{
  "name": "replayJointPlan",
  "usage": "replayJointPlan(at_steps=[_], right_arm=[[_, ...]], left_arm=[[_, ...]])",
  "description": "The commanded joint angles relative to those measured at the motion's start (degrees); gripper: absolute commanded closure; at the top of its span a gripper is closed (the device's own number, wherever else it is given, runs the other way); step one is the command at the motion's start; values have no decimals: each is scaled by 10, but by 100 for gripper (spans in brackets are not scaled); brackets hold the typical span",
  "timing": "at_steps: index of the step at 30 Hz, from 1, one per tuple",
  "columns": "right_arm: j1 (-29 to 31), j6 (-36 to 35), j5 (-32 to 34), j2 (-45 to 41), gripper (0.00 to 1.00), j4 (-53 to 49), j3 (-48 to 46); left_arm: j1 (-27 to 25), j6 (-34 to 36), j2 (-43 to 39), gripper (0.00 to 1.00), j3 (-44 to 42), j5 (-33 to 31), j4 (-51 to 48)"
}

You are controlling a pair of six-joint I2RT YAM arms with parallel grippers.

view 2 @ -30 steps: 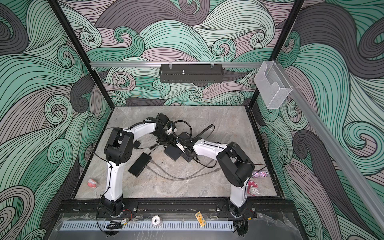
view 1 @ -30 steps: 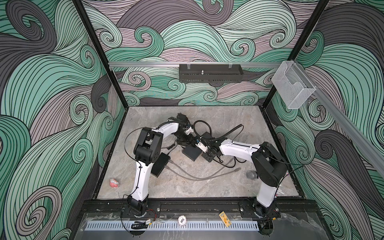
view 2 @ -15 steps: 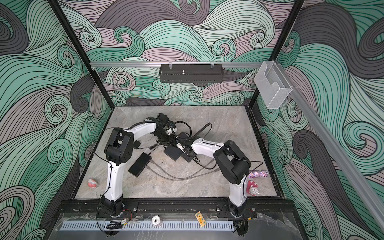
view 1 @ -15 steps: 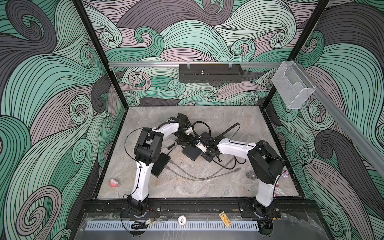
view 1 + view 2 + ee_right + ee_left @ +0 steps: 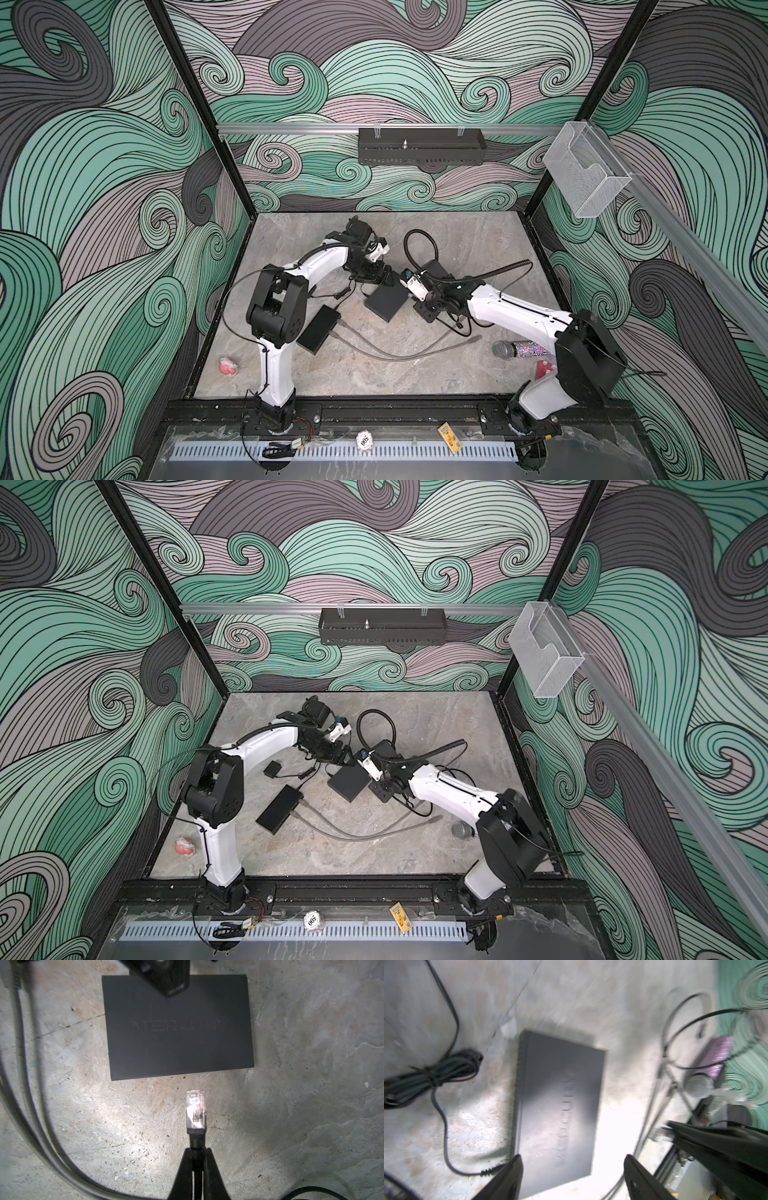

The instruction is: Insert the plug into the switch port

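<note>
Two grippers: both low over grey stone table (image 5: pixel 311 1105).
R gripper (image 5: pixel 196 1149): fingers pinched tight on black boot of plug (image 5: pixel 195 1109); clear tip sticks out ahead of fingertips.
Switch (image 5: pixel 178 1026): flat black box just beyond plug tip, small gap, not touching.
L gripper (image 5: pixel 572 1159): fingers spread wide, clamped on nothing; over Switch's far edge, opp. plug.
Grey cable (image 5: pixel 20 1084): curves beside R fingers.

Left wrist view, motion-blurred: ports on the switch (image 5: pixel 558 1105) cannot be made out, and the left gripper (image 5: pixel 572 1160) is cut off by the frame edge. Right wrist view: the right gripper (image 5: pixel 197 1150) hides the rear of the plug (image 5: pixel 195 1111).
</note>
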Motion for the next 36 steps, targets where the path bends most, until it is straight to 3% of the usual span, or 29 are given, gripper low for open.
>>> replayJointPlan(at_steps=[1, 3, 6, 8, 10, 14, 21, 33, 36], right_arm=[[-9, 6, -55, -31, 100, 19, -23], [-13, 5, -80, -56, 100, 37, -38], [-17, -4, -108, -97, 100, 62, -61], [-16, -13, -136, -121, 100, 92, -77], [-17, -21, -170, -147, 100, 109, -90], [-16, -27, -210, -186, 100, 147, -116], [-3, -45, -259, -164, 100, 134, -101], [17, -63, -260, -183, 100, 147, -113], [17, -61, -254, -182, 100, 147, -114]], left_arm=[[7, 35, -67, 25, -38, 64, 83], [7, 89, -102, 31, -79, 129, 125], [3, 229, -149, 63, -146, 251, 165], [-7, 329, -178, 64, -184, 280, 172], [-15, 443, -207, 56, -225, 295, 173], [-17, 532, -231, 54, -252, 316, 163], [-30, 580, -232, 54, -256, 327, 142], [-30, 589, -218, 53, -241, 321, 112], [-30, 592, -217, 57, -239, 325, 107]])
